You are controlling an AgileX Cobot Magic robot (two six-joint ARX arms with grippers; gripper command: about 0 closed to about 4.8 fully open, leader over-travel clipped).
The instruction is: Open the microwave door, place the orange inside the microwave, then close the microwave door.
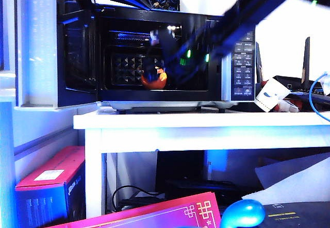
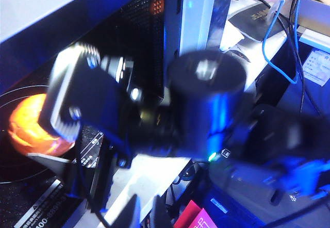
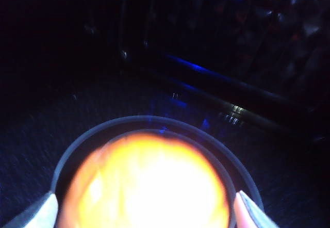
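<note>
The black microwave [image 1: 242,58] stands on the white table with its door [image 1: 77,52] swung open to the left. The orange [image 1: 153,80] [image 2: 31,127] [image 3: 149,186] rests inside. My right arm reaches into the cavity. My right gripper [image 1: 153,73] [image 3: 144,212] is open and straddles the orange, with a thin gap between each fingertip [image 3: 250,210] and the fruit. My left gripper [image 2: 146,210] hangs over the table's front edge outside the oven. Its dark tips are close together with nothing between them.
The white table [image 1: 206,122] carries a black router and a blue cable [image 1: 319,99] to the right of the oven. Below it lie a pink box [image 1: 51,176], a pink printed carton [image 1: 170,212] and a glossy blue rounded object [image 1: 242,212].
</note>
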